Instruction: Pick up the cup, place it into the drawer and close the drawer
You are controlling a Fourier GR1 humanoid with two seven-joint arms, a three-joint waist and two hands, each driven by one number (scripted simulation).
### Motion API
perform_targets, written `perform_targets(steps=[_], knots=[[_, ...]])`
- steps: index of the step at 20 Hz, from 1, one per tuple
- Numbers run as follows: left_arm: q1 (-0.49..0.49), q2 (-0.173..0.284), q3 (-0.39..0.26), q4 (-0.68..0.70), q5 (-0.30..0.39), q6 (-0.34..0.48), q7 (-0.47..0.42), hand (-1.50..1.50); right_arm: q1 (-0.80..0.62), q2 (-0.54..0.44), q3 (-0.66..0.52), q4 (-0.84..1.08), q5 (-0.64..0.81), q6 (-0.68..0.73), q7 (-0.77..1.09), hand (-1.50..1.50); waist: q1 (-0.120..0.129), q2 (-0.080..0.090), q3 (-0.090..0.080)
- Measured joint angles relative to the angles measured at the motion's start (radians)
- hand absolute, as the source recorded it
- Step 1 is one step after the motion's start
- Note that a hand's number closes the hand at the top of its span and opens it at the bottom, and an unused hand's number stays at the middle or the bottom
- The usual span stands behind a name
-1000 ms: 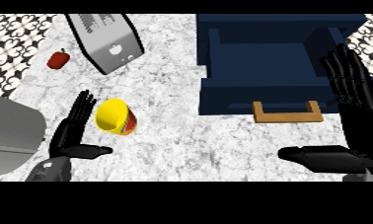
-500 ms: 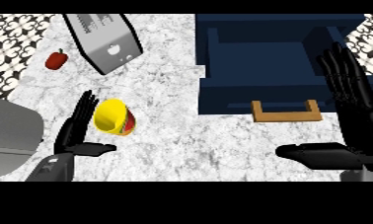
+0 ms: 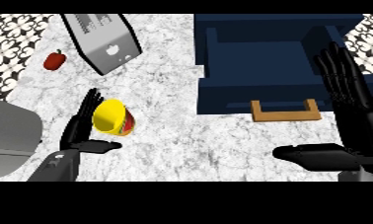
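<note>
The left hand (image 3: 82,130) was released, fingers straight just left of the cup (image 3: 114,118), thumb beneath. Closing off-centre could tip it. The right hand (image 3: 348,100) rested open, right of the open drawer (image 3: 270,65).

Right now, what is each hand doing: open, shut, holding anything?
Left hand: open, fingers straight beside the yellow cup, not holding it.
Right hand: open, holding nothing, by the drawer.

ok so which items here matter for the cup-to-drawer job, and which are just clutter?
Task items:
- yellow cup, beside the left hand
- open navy drawer with wooden handle
- right hand, open

Clutter:
- toaster
- red pepper
</note>
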Motion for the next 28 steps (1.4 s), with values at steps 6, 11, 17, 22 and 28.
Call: perform_targets(steps=[6, 11, 17, 22, 28], knots=[[-0.018, -0.018, 0.004, 0.0, 0.011, -0.033, 0.006, -1.5, -0.002, -0.009, -0.019, 0.029, -0.015, 0.014, -0.019, -1.5, 0.001, 0.001, 0.0], [-0.018, -0.032, -0.005, -0.008, 0.012, -0.07, 0.01, -1.5, -0.011, -0.013, -0.026, 0.032, -0.025, 0.019, -0.007, -1.5, 0.0, 0.001, 0.0], [-0.05, -0.061, -0.004, -0.027, 0.034, -0.131, 0.039, 1.5, -0.019, -0.013, -0.027, 0.031, -0.035, 0.024, 0.003, -1.5, -0.002, 0.001, 0.0], [-0.047, -0.083, -0.015, -0.047, 0.047, -0.194, 0.061, 1.5, -0.028, -0.014, -0.029, 0.057, -0.027, 0.024, -0.01, -1.5, 0.003, 0.0, 0.0], [-0.051, -0.099, -0.013, -0.084, 0.072, -0.219, 0.06, 1.5, -0.028, -0.012, -0.022, 0.036, -0.018, 0.015, 0.016, -1.5, 0.002, -0.001, 0.0]])
